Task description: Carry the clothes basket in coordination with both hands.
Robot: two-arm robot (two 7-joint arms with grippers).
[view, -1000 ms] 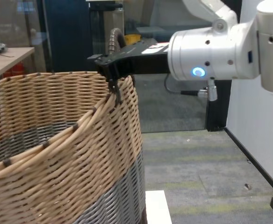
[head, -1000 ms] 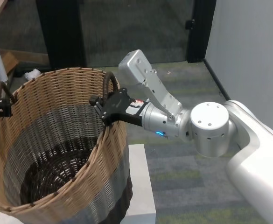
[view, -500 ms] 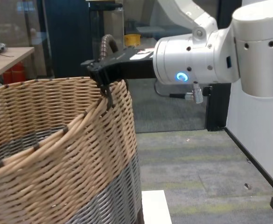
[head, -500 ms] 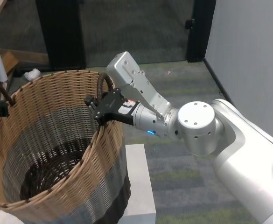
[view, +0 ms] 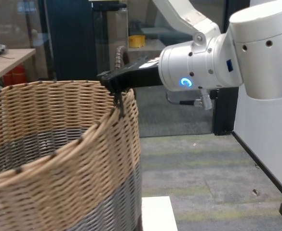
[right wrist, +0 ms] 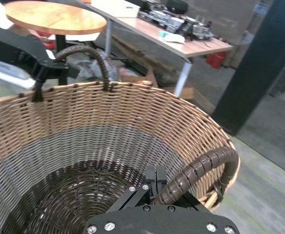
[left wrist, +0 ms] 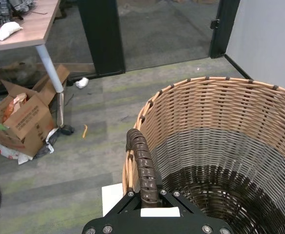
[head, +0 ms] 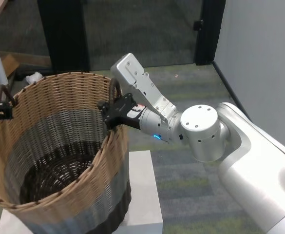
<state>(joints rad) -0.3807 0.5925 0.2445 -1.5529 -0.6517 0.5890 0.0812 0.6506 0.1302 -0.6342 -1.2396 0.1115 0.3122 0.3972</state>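
No readable writing shows on the clothes basket [head: 59, 161].

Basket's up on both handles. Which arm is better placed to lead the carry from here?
Neither alone, probably. The left tool is shut on its handle, and the right tool is shut on the opposite handle of the clothes basket. Move both together.

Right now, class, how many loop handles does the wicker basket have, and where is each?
2. One handle stands on the clothes basket's left rim, clamped by the left gripper; the other handle stands on the right rim, clamped by the right gripper.
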